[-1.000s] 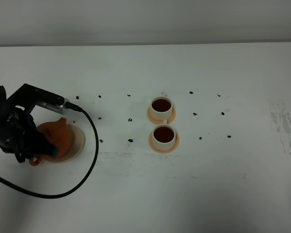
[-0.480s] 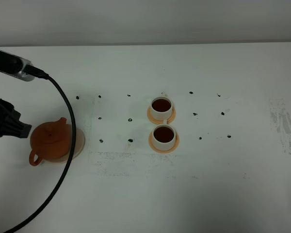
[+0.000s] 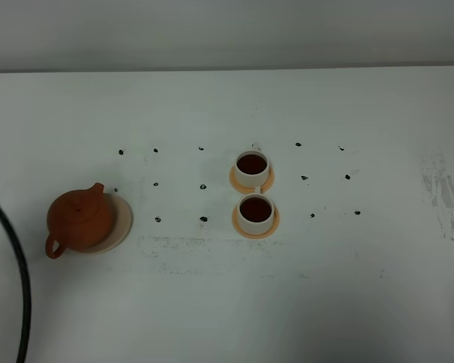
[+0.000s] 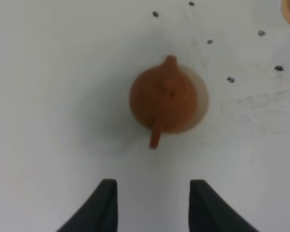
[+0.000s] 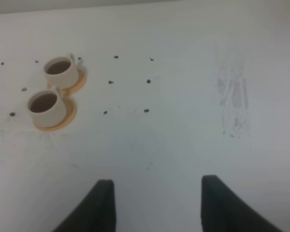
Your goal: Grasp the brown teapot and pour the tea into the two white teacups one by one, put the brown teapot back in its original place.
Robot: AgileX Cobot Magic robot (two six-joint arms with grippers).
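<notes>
Two small cream-white cylindrical teacups (image 3: 253, 191), each on a round orange coaster (image 3: 255, 224), stand near mid-bench, both holding dark reddish-brown tea (image 3: 255, 206). Well to their left, the squat reddish-brown clay teapot (image 3: 78, 220) sits on its round beige saucer (image 3: 121, 221) on the white bench (image 3: 348, 287). Left gripper (image 4: 153, 205) hangs apart from the teapot, jaws spread and empty. Right gripper (image 5: 154, 205) hangs over bare bench, its jaws looking parted, holding nothing.

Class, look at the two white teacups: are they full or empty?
Both hold tea. The far teacup and the near teacup each show dark reddish-brown liquid inside the white rim, standing upright on orange coasters.
</notes>
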